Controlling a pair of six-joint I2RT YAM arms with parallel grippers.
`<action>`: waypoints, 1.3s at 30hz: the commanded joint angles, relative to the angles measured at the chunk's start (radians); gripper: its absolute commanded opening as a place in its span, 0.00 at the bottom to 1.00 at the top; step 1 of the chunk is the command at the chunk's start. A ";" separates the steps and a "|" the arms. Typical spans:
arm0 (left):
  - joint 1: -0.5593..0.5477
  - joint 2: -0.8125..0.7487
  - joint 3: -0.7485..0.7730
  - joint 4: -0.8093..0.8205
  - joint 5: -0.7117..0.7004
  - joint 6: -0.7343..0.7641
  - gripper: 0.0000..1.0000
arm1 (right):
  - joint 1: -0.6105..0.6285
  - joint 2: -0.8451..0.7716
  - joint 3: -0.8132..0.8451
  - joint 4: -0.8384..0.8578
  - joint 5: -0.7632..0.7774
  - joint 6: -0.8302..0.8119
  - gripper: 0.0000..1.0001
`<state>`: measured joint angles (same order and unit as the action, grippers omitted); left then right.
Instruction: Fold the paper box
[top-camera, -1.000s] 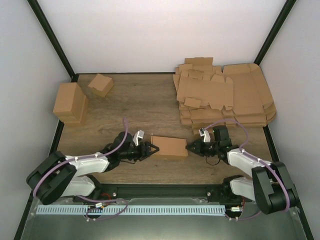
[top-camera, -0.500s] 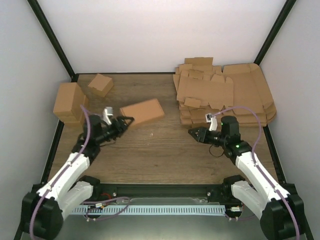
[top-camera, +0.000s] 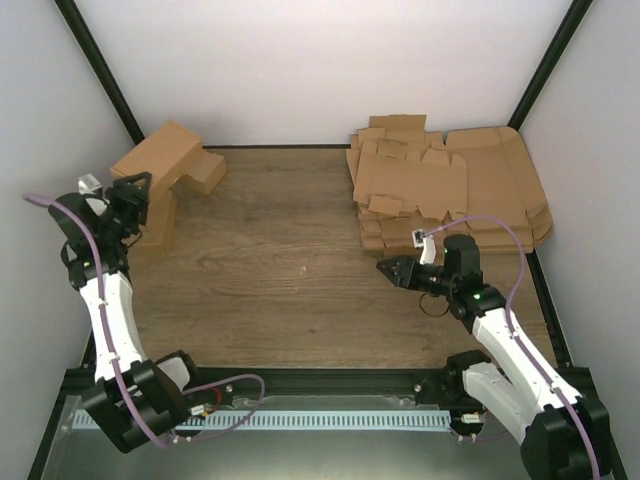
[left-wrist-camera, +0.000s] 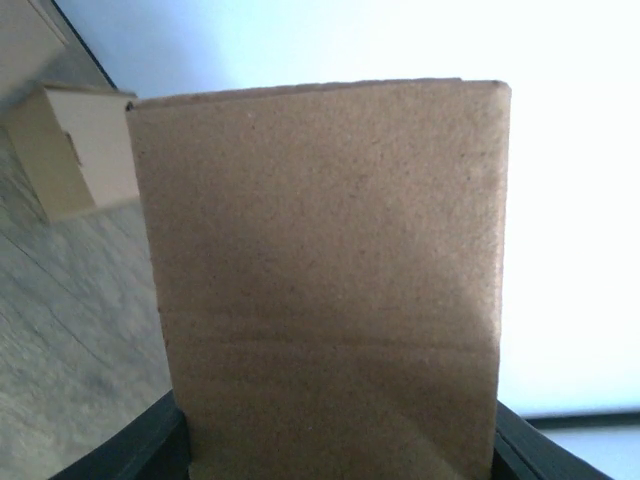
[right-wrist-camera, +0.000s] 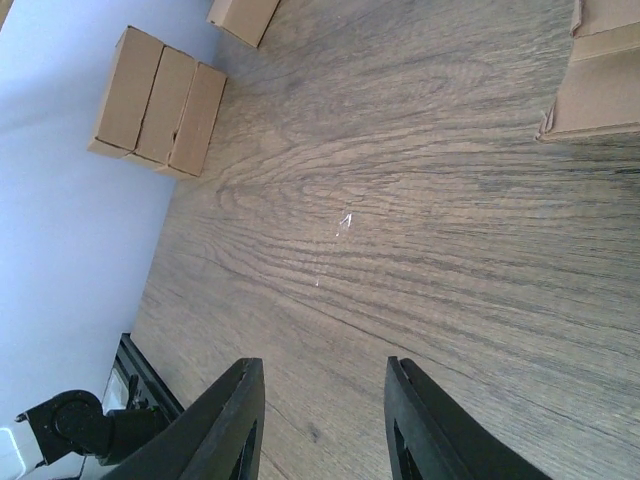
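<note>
The paper box (top-camera: 165, 152) is a folded oblong brown box. My left gripper (top-camera: 133, 186) is shut on its near end and holds it raised at the far left, above the stack of boxes. In the left wrist view the box (left-wrist-camera: 320, 270) fills the middle of the frame, with my black fingers (left-wrist-camera: 150, 452) just showing at its lower corners. My right gripper (top-camera: 386, 268) is open and empty, well above the bare wood right of centre. The right wrist view shows its gripper (right-wrist-camera: 325, 420) with the jaws spread and nothing between them.
A stack of folded brown boxes (top-camera: 160, 218) stands at the left edge, also in the right wrist view (right-wrist-camera: 160, 100). A small cube-like box (top-camera: 210, 172) lies behind it. A pile of flat die-cut cardboard sheets (top-camera: 440, 190) fills the back right.
My left arm has carried the box from the table's middle to the far left and lifted it over the stack. My right gripper drew back from the box and has since held still.
</note>
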<state>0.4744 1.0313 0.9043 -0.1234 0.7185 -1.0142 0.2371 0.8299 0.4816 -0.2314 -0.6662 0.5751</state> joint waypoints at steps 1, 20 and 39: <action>0.061 0.001 0.024 0.060 -0.100 -0.124 0.53 | -0.007 -0.019 0.007 0.027 -0.004 0.005 0.36; 0.072 0.038 -0.069 0.212 -0.459 -0.282 0.54 | -0.006 -0.100 -0.006 0.058 0.055 -0.054 0.36; 0.072 0.279 -0.097 0.428 -0.396 -0.371 0.54 | -0.006 -0.082 -0.027 0.084 0.057 -0.025 0.36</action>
<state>0.5419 1.2755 0.8051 0.2089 0.2974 -1.3628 0.2371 0.7456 0.4545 -0.1715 -0.6228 0.5411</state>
